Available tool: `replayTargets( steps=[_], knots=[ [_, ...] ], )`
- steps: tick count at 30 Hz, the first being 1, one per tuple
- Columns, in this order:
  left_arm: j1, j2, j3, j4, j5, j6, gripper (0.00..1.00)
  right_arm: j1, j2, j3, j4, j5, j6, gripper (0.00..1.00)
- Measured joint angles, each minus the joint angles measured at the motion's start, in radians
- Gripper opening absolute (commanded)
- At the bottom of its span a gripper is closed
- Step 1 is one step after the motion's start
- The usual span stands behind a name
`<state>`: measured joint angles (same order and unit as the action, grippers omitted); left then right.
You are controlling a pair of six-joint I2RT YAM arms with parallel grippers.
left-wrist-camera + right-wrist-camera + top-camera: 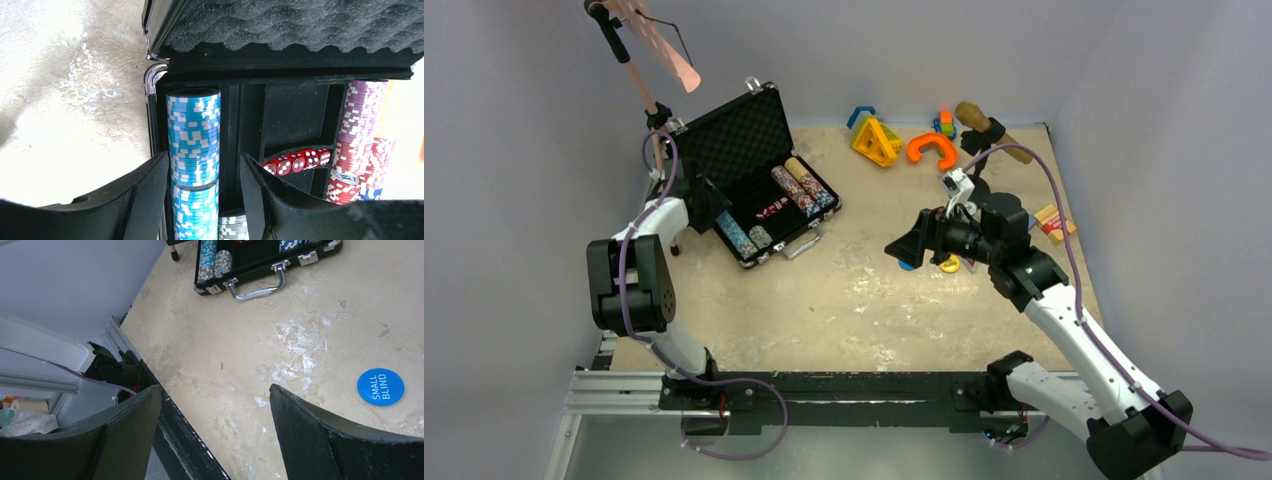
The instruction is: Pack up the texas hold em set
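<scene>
My left gripper (205,159) sits half open astride the blue chip row (193,125), lower centre, gripping nothing; a skewed lift could snag chips; right gripper (216,390) wide, empty.

left arm (656,222), right arm (1064,318): white links, black joints | cables (1064,220): purple | left tool (205,157), right tool (215,390): black fingers

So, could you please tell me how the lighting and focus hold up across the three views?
Top external: even, soft light with faint shadows, though the pink strip at top left looks smeared. Left wrist: the blue chip stack is sharp, the bare table is washed out bright, and the left gripper's fingers are soft. Right wrist: crisp, with the blue disc lettering readable and the right gripper's fingers dark.
</scene>
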<state>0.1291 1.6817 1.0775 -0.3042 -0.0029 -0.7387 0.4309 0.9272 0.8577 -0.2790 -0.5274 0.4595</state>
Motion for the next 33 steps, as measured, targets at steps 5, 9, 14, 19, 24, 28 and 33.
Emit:
replayTargets(
  steps=[5, 9, 14, 19, 24, 28, 33],
  knots=[
    [-0.016, -0.027, 0.0, 0.0, -0.027, 0.008, 0.58, 0.0, -0.015, 0.0, -0.006, 0.043, 0.001, 0.83],
    [-0.039, -0.074, 0.0, -0.01, -0.037, 0.045, 0.61, 0.0, -0.034, 0.0, -0.016, 0.126, 0.003, 0.83],
    [-0.08, -0.199, -0.016, -0.023, -0.038, 0.098, 0.64, 0.0, -0.064, 0.0, -0.047, 0.266, 0.0, 0.83],
    [-0.129, -0.336, -0.035, -0.057, -0.002, 0.145, 0.66, -0.002, -0.08, 0.004, -0.095, 0.417, -0.026, 0.84],
    [-0.145, -0.446, -0.074, -0.128, 0.124, 0.213, 0.66, -0.037, -0.064, 0.022, -0.152, 0.544, -0.069, 0.82],
    [-0.153, -0.565, -0.127, -0.182, 0.237, 0.307, 0.66, -0.138, -0.021, 0.04, -0.172, 0.572, -0.108, 0.71],
    [-0.237, -0.703, -0.156, -0.204, 0.324, 0.426, 0.67, -0.311, 0.097, 0.084, -0.184, 0.583, -0.142, 0.67]
  ],
)
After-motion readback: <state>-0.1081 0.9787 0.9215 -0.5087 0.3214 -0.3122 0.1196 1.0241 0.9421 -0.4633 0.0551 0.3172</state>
